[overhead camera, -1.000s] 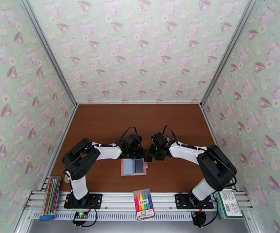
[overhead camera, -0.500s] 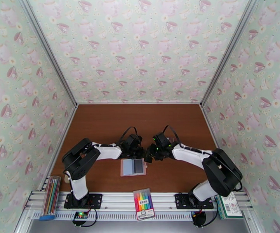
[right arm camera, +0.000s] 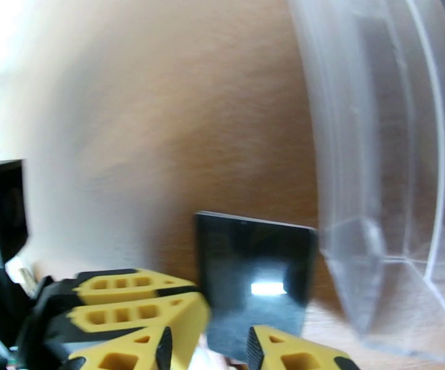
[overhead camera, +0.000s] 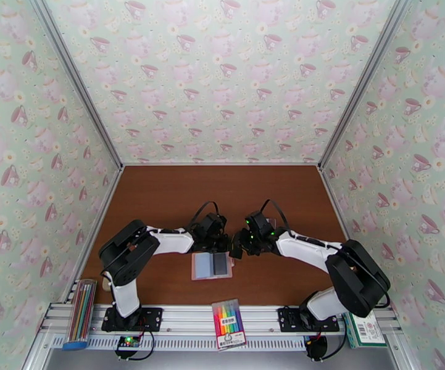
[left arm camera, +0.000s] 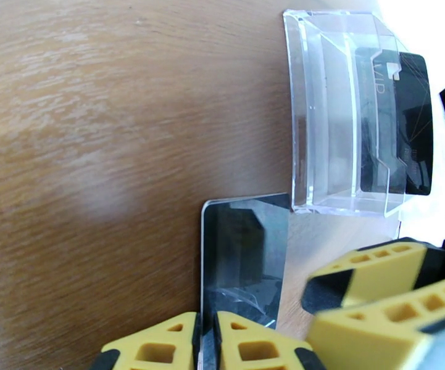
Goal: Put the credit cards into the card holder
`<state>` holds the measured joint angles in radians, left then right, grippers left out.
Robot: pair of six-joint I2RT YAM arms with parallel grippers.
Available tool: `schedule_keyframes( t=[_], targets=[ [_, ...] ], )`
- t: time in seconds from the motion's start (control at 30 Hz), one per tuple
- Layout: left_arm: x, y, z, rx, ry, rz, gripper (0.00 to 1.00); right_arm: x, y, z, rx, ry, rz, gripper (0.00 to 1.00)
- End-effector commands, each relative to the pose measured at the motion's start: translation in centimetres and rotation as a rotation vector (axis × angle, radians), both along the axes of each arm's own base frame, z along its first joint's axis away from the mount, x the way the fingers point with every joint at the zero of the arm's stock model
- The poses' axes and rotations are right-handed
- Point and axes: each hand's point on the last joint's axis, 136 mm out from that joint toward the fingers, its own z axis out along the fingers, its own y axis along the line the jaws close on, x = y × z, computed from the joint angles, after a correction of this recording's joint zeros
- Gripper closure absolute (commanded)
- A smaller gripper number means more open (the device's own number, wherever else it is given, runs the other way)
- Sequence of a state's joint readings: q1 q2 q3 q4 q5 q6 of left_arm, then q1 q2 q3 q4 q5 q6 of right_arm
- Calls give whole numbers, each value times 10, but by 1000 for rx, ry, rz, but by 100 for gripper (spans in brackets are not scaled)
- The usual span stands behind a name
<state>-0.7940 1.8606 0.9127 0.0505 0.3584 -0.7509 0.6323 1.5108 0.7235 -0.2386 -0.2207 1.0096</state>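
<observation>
The card holder (overhead camera: 203,266) lies open on the brown table, pink-edged and blue-grey inside, with a dark card (overhead camera: 221,262) on its right half. Just behind it my two grippers meet tip to tip. My left gripper (left arm camera: 208,348) is shut on the edge of a glossy black credit card (left arm camera: 241,254). The same card (right arm camera: 253,279) stands between the parted fingers of my right gripper (right arm camera: 207,354), which is open. The right gripper's fingers (left arm camera: 376,285) crowd in beside the card. Another black credit card (left arm camera: 401,118) stands in a clear plastic box (left arm camera: 333,118).
The clear box (right arm camera: 395,180) stands close beyond the held card. On the front rail lie a tube of coloured pencils (overhead camera: 80,312), a pack of markers (overhead camera: 228,324) and a green box (overhead camera: 363,325). Patterned walls close in the table on three sides.
The right arm's elbow has swung outward to the right while its gripper stayed by the left gripper. The left arm and the wallet have not moved.
</observation>
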Motion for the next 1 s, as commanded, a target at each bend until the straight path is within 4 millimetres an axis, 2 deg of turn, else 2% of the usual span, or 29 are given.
schedule_keyframes(
  t=[0.0, 0.23, 0.4, 0.77, 0.97],
  targets=[
    [-10, -4, -6, 11, 17, -44, 83, -4, -9, -18, -45, 35, -12, 59],
    [-10, -4, -7, 13, 17, -43, 84, -4, -12, -25, -77, 47, -10, 55],
    [-10, -4, -7, 15, 18, -43, 85, -3, -15, -21, -91, 36, -11, 53],
    [-10, -4, -8, 18, 18, -43, 85, 0, -8, -1, -39, -10, 12, 52],
    [-10, -4, -8, 20, 19, -44, 85, 1, -13, 2, -62, -22, 11, 51]
  ],
)
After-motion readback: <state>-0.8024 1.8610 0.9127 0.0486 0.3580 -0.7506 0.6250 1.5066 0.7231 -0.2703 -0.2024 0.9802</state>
